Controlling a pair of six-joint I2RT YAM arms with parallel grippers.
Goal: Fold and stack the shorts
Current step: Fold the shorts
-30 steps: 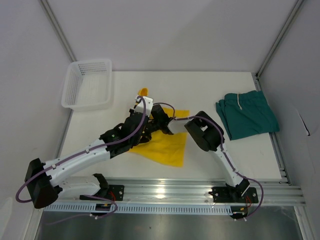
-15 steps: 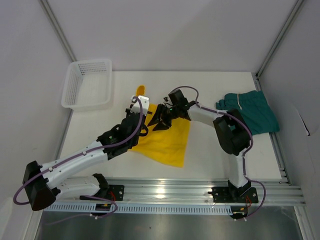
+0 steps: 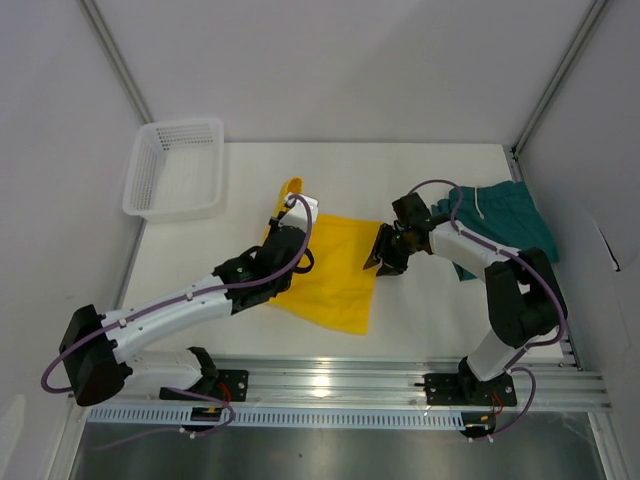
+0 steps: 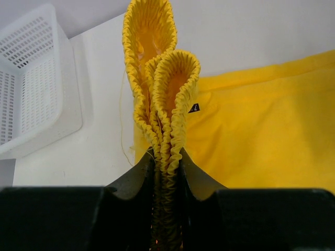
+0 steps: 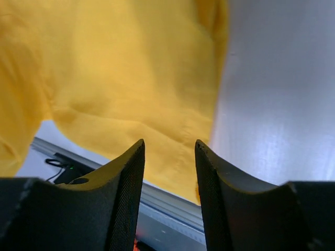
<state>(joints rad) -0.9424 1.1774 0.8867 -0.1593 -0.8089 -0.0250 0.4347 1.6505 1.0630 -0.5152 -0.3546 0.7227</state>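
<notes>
The yellow shorts (image 3: 335, 270) lie spread on the white table (image 3: 420, 170) between the two arms, with their gathered waistband pinched tight in the left gripper (image 4: 167, 172) — the elastic loops stand up above the jaws, a small black logo showing on one fold. The right gripper (image 5: 168, 157) hangs over the cloth's right edge with its jaws apart and nothing between them. The green shorts (image 3: 500, 225) sit folded at the table's right side, and a white basket (image 3: 175, 165) stands at the far left corner.
</notes>
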